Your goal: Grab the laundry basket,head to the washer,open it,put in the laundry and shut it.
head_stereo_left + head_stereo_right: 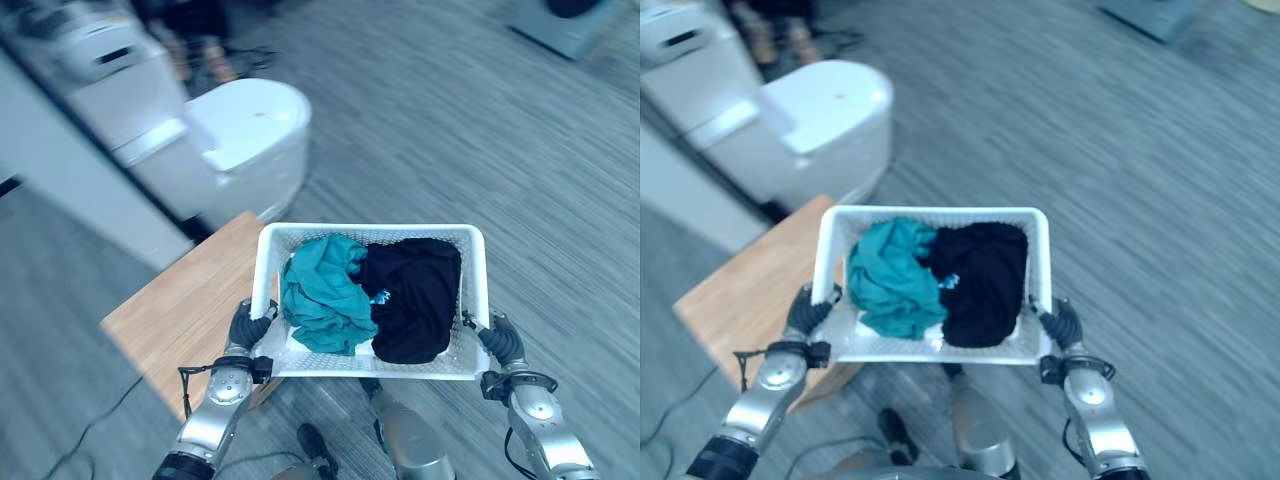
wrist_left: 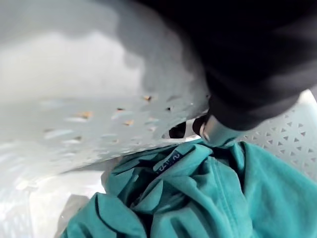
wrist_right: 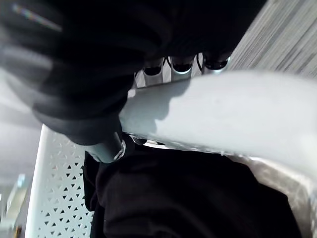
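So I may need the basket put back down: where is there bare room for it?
The wooden table under the robot's left hand is bare on top, as is the grey carpet ahead and to the right. Ahead-left is crowded by the white washer. The basket, gripped by the right hand too, is full of teal and black clothes.

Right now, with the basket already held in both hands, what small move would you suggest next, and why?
Probably turn left toward the washer. The left hand and right hand each grip a side of the white basket, which holds the teal cloth and black cloth and hangs partly over the wooden table. The washer stands ahead on the left, lid down.
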Robot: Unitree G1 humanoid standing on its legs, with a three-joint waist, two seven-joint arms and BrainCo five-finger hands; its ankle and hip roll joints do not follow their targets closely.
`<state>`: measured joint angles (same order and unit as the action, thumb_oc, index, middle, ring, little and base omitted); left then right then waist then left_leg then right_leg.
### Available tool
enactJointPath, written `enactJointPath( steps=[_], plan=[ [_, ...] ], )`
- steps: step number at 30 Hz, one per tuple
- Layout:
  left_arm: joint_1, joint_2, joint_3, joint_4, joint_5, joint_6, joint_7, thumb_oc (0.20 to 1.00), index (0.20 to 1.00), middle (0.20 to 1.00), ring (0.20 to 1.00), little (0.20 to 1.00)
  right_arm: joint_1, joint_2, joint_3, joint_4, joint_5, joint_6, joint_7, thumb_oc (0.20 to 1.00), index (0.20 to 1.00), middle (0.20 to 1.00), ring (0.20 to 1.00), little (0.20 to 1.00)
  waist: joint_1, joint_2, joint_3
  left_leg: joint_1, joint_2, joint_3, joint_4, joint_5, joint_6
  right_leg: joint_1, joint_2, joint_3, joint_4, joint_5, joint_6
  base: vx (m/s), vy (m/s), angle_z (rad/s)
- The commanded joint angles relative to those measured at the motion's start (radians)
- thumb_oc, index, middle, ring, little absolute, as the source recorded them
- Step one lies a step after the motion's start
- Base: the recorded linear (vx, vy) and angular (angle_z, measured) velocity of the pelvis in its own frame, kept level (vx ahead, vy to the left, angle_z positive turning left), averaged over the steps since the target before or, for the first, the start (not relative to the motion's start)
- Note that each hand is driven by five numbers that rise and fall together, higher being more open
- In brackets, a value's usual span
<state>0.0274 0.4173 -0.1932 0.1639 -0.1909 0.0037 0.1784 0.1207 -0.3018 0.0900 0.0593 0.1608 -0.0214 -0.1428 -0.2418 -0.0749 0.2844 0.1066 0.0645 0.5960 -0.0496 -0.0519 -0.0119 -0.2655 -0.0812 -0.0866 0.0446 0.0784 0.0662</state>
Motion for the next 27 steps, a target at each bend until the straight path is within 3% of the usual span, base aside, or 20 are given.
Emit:
enactJointPath(
  steps=[1, 4, 6, 7, 8, 10, 11, 12, 13, 14, 15, 16, 18, 21, 26, 27],
  plan=[
    [0.021, -0.03, -0.014, -0.075, -0.097, -0.118, -0.083, 0.2, 0.2, 0.2, 0.2, 0.2, -0.045, -0.052, -0.005, -0.076, 0.119, -0.131, 0.063, 0.2, 0.2, 0.2, 0.2, 0.2, 0.048, 0.05, -0.106, -0.02, 0.079, -0.028, 0.098, -0.061, -0.044, 0.065, -0.139, -0.392, 0.119, -0.146, 0.046, 0.1, -0.263, -1.88],
    [0.037, -0.039, -0.014, -0.064, -0.082, -0.114, -0.095, 0.2, 0.2, 0.2, 0.2, 0.2, -0.019, -0.057, -0.019, -0.075, 0.123, -0.128, 0.073, 0.2, 0.2, 0.2, 0.2, 0.2, 0.02, 0.05, -0.134, 0.009, 0.101, 0.019, 0.141, -0.082, -0.054, 0.081, -0.119, -0.345, 0.088, -0.152, 0.045, 0.17, -0.196, -1.65],
    [0.047, -0.051, -0.022, -0.057, -0.083, -0.115, -0.106, 0.2, 0.2, 0.2, 0.2, 0.2, -0.005, -0.072, -0.026, -0.078, 0.13, -0.128, 0.071, 0.2, 0.2, 0.2, 0.2, 0.2, 0.017, 0.056, -0.134, -0.001, 0.149, 0.023, 0.275, -0.097, -0.063, 0.109, -0.083, -0.29, 0.059, -0.166, 0.025, 0.28, -0.282, -1.07],
    [0.041, -0.059, -0.038, -0.057, -0.098, -0.122, -0.099, 0.2, 0.2, 0.2, 0.2, 0.2, -0.018, -0.1, -0.026, -0.071, 0.128, -0.132, 0.058, 0.2, 0.2, 0.2, 0.2, 0.2, 0.036, 0.064, -0.113, -0.039, 0.177, -0.049, 0.408, -0.036, -0.095, 0.147, -0.039, -0.251, 0.04, -0.188, 0.0, 0.28, -0.305, -0.96],
    [0.037, -0.062, -0.046, -0.055, -0.106, -0.122, -0.099, 0.2, 0.2, 0.2, 0.2, 0.2, -0.021, -0.109, -0.026, -0.072, 0.126, -0.129, 0.055, 0.2, 0.2, 0.2, 0.2, 0.2, 0.044, 0.064, -0.106, -0.062, 0.177, -0.093, 0.446, -0.032, -0.098, 0.167, -0.026, -0.243, 0.031, -0.196, -0.01, 0.24, -0.263, -1.38],
    [0.036, -0.065, -0.058, -0.054, -0.11, -0.122, -0.101, 0.2, 0.2, 0.2, 0.2, 0.2, -0.021, -0.117, -0.029, -0.074, 0.122, -0.123, 0.053, 0.2, 0.2, 0.2, 0.2, 0.2, 0.05, 0.064, -0.1, -0.099, 0.159, -0.134, 0.464, -0.047, -0.093, 0.188, -0.021, -0.235, 0.02, -0.204, -0.015, 0.15, -0.092, -1.27],
    [0.051, -0.069, -0.07, -0.051, -0.108, -0.12, -0.103, 0.2, 0.2, 0.2, 0.2, 0.2, -0.024, -0.121, -0.025, -0.074, 0.122, -0.115, 0.056, 0.2, 0.2, 0.2, 0.2, 0.2, 0.068, 0.058, -0.099, -0.155, 0.083, -0.211, 0.422, -0.108, -0.063, 0.216, -0.015, -0.191, 0.004, -0.21, -0.006, 0.24, -0.014, -0.52],
    [0.061, -0.071, -0.071, -0.051, -0.107, -0.121, -0.103, 0.2, 0.2, 0.2, 0.2, 0.2, -0.026, -0.121, -0.019, -0.071, 0.118, -0.114, 0.056, 0.2, 0.2, 0.2, 0.2, 0.2, 0.081, 0.058, -0.097, -0.177, 0.042, -0.257, 0.394, -0.124, -0.055, 0.228, -0.007, -0.163, -0.001, -0.211, -0.002, 0.16, -0.018, -0.24],
    [0.06, -0.071, -0.07, -0.051, -0.107, -0.121, -0.103, 0.2, 0.2, 0.2, 0.2, 0.2, -0.027, -0.121, -0.019, -0.071, 0.118, -0.114, 0.056, 0.2, 0.2, 0.2, 0.2, 0.2, 0.081, 0.05, -0.096, -0.184, 0.035, -0.242, 0.387, -0.101, -0.043, 0.217, -0.017, -0.17, -0.002, -0.194, -0.006, 0.22, -0.033, -0.72],
    [0.075, -0.075, -0.069, -0.049, -0.108, -0.12, -0.098, 0.2, 0.2, 0.2, 0.2, 0.2, -0.035, -0.12, -0.005, -0.061, 0.11, -0.114, 0.052, 0.2, 0.2, 0.2, 0.2, 0.2, 0.117, 0.055, -0.087, -0.26, -0.033, -0.359, 0.324, -0.059, -0.042, 0.243, 0.016, -0.096, 0.0, -0.207, -0.003, 0.12, -0.03, -0.8],
    [0.075, -0.075, -0.069, -0.05, -0.108, -0.12, -0.098, 0.2, 0.2, 0.2, 0.2, 0.2, -0.035, -0.12, -0.005, -0.06, 0.11, -0.114, 0.052, 0.2, 0.2, 0.2, 0.2, 0.2, 0.117, 0.054, -0.089, -0.261, -0.035, -0.359, 0.32, -0.054, -0.042, 0.24, 0.014, -0.096, -0.001, -0.205, -0.003, 0.37, -0.031, -1.22],
    [0.083, -0.076, -0.065, -0.049, -0.102, -0.117, -0.096, 0.2, 0.2, 0.2, 0.2, 0.2, -0.039, -0.116, 0.005, -0.044, 0.108, -0.115, 0.046, 0.2, 0.2, 0.2, 0.2, 0.2, 0.137, 0.067, -0.078, -0.281, -0.06, -0.418, 0.25, -0.007, -0.045, 0.263, 0.041, -0.053, 0.002, -0.217, -0.005, 0.17, -0.004, -0.95],
    [0.084, -0.078, -0.062, -0.049, -0.103, -0.117, -0.091, 0.2, 0.2, 0.2, 0.2, 0.2, -0.045, -0.108, 0.009, -0.034, 0.112, -0.119, 0.039, 0.2, 0.2, 0.2, 0.2, 0.2, 0.152, 0.073, -0.072, -0.314, -0.072, -0.447, 0.218, 0.031, -0.053, 0.273, 0.052, -0.032, 0.005, -0.222, -0.008, 0.22, -0.004, -0.68],
    [0.087, -0.079, -0.055, -0.051, -0.101, -0.115, -0.084, 0.2, 0.2, 0.2, 0.2, 0.2, -0.06, -0.102, 0.021, -0.026, 0.111, -0.124, 0.031, 0.2, 0.2, 0.2, 0.2, 0.2, 0.189, 0.091, -0.062, -0.353, -0.071, -0.485, 0.144, 0.093, -0.062, 0.31, 0.09, 0.028, 0.023, -0.263, -0.016, 0.33, 0.038, -0.75],
    [0.097, -0.073, -0.054, -0.046, -0.097, -0.118, -0.082, 0.2, 0.2, 0.2, 0.2, 0.2, -0.079, -0.099, 0.037, -0.024, 0.065, -0.117, 0.04, 0.2, 0.2, 0.2, 0.2, 0.2, 0.212, 0.093, -0.094, -0.303, -0.084, -0.485, 0.142, 0.073, -0.022, 0.357, 0.072, 0.068, 0.074, -0.307, 0.012, 0.41, 0.153, -0.74],
    [0.091, -0.056, -0.058, -0.049, -0.083, -0.114, -0.078, 0.2, 0.2, 0.2, 0.2, 0.2, -0.085, -0.096, 0.042, -0.039, 0.051, -0.121, 0.048, 0.2, 0.2, 0.2, 0.2, 0.2, 0.214, 0.079, -0.11, -0.255, -0.091, -0.462, 0.139, 0.041, 0.008, 0.319, 0.059, 0.072, 0.225, -0.293, 0.048, 0.33, 0.106, -0.41]
  ],
)
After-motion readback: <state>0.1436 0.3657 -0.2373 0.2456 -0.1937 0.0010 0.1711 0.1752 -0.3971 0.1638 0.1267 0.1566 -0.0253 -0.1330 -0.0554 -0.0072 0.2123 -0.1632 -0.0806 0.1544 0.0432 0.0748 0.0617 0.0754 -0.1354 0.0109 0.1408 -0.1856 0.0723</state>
